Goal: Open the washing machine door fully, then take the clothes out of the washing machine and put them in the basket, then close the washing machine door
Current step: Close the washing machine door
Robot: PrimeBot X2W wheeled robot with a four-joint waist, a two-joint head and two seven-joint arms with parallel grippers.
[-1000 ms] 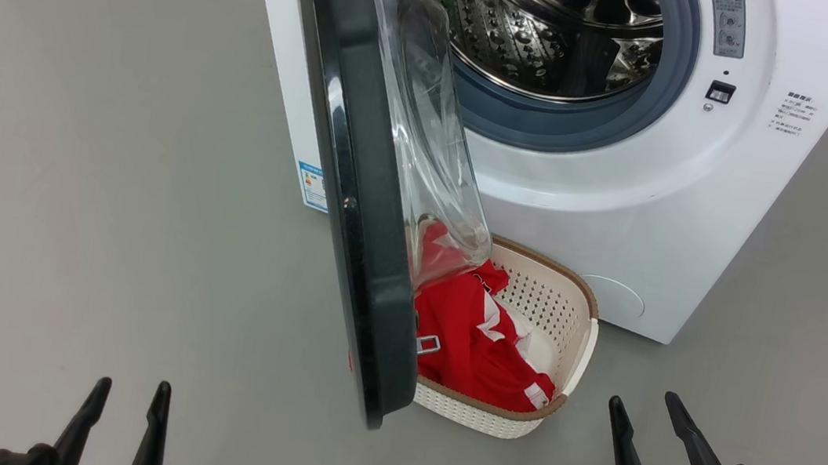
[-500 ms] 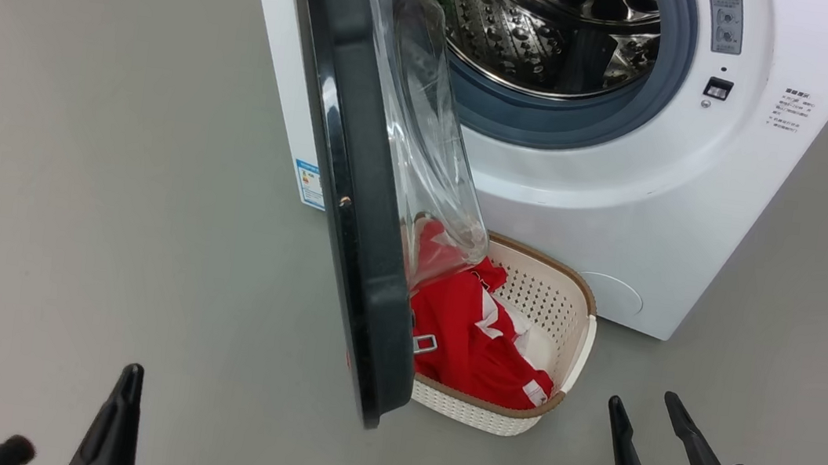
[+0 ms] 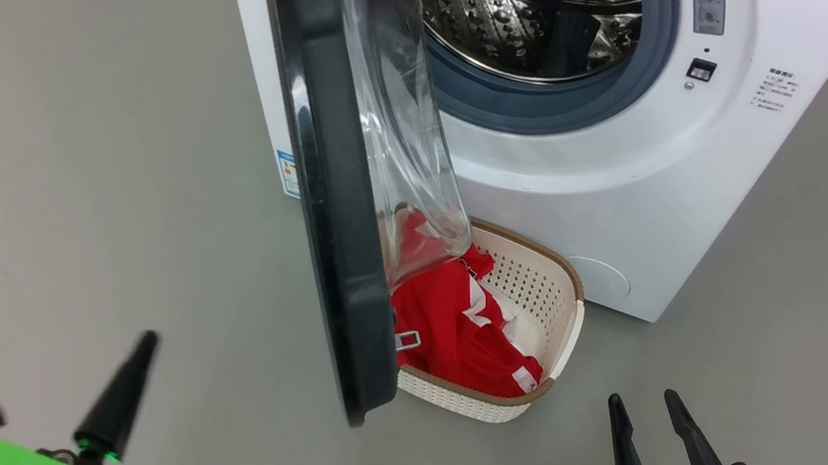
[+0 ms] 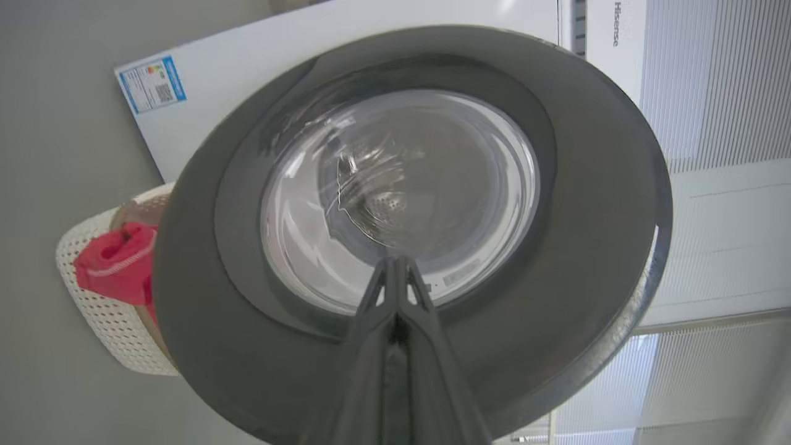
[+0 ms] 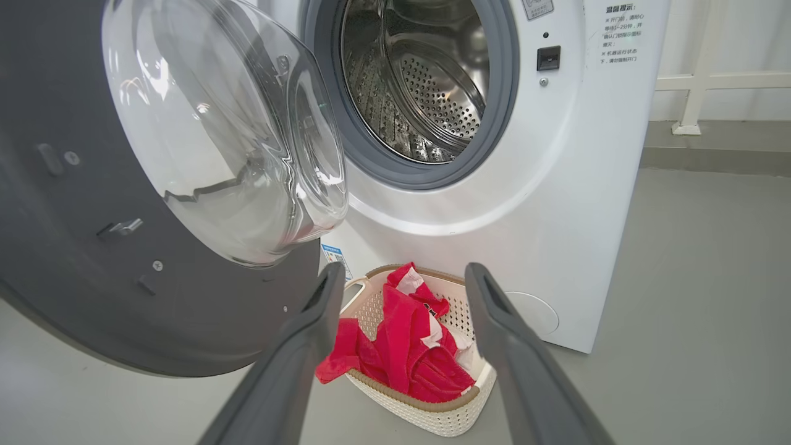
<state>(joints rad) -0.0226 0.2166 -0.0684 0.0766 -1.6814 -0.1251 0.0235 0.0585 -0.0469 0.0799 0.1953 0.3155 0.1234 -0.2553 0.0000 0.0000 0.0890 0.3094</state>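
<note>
**Door open, red clothes in basket, left gripper closed and empty**

Writing first. In the left wrist view I read "Hisense" (image 4: 618, 23) on the top panel of the washing machine (image 3: 627, 172). A blue-bordered sticker (image 3: 289, 172) is on its lower side corner, print too small to read. A block of small Chinese print (image 3: 775, 89) sits at 3 o'clock of the drum (image 3: 520, 9); I can't read it.

The door (image 3: 323, 198) is swung out, edge-on in the head view. The basket (image 3: 567, 338) is on the floor (image 3: 77, 144) at 6 o'clock of the drum, close to the machine front. The clothes (image 3: 450, 324) lie inside it, with one fold over the rim.

The left gripper (image 3: 146, 346) is at 7 o'clock in the head view, fingers pressed together on nothing, well apart from the door. The right gripper (image 3: 642, 400) is at 5 o'clock, fingers spread, empty.

The floor is smooth plain grey. White ribbed wall panels (image 4: 717, 80) stand behind the machine. A white post (image 5: 689, 93) is at 2 o'clock in the right wrist view.
</note>
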